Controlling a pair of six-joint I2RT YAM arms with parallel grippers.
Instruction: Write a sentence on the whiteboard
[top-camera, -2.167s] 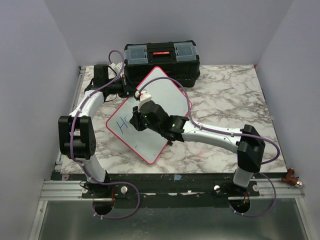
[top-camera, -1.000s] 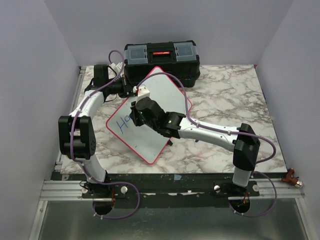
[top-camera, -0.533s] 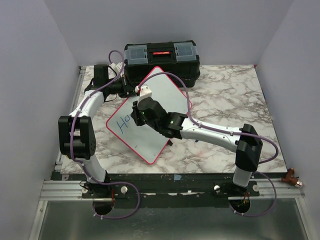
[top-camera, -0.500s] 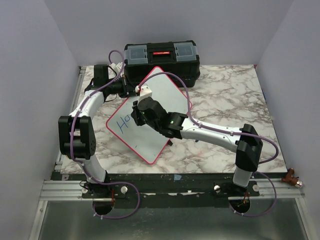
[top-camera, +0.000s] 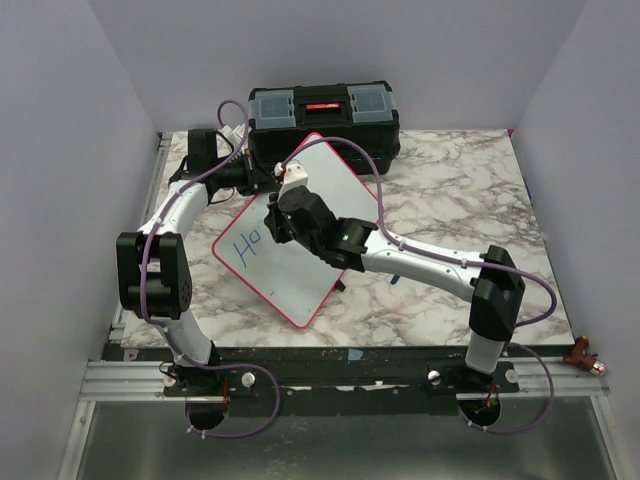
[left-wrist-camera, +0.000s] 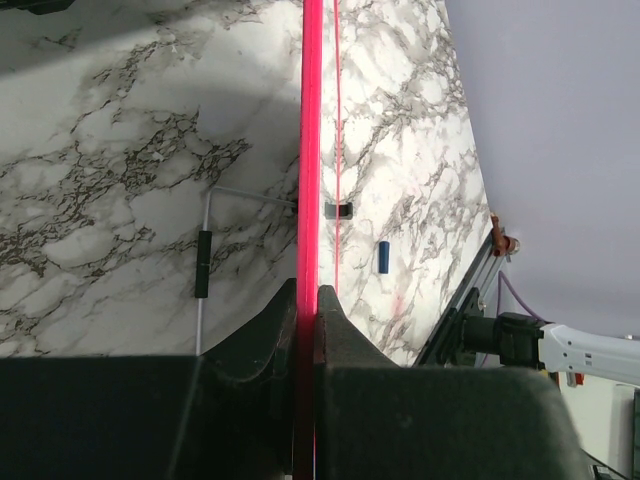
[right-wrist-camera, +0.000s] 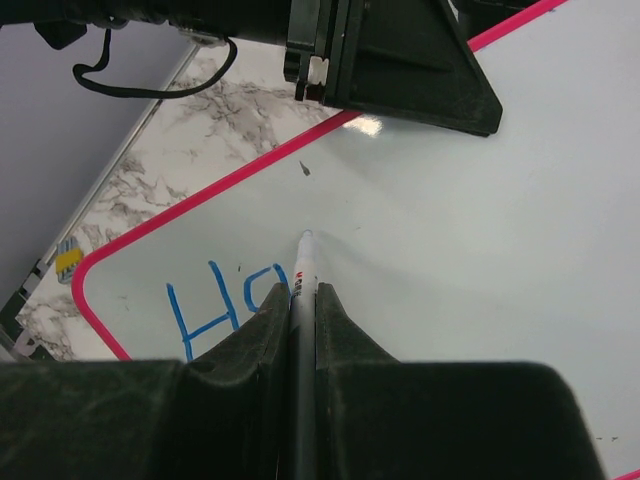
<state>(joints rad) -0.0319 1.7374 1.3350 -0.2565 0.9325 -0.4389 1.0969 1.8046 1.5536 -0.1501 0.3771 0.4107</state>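
Okay, right fingers (right-wrist-camera: 300, 300) narrow, clamped on a marker (right-wrist-camera: 303, 270), tip at the board surface just past the blue "Ho" (right-wrist-camera: 225, 305); contact can't be confirmed. Progress: early, only two letters are down and most of the sentence is left. The whiteboard (top-camera: 285, 280) sits mid-table (top-camera: 450, 190), face up, turned like a diamond, with its long axis running near-left to far-right. Left fingers (left-wrist-camera: 307, 300) are pinched shut on its red frame at the far-left edge, steadying it. A black toolbox (top-camera: 322, 120) sits just behind.
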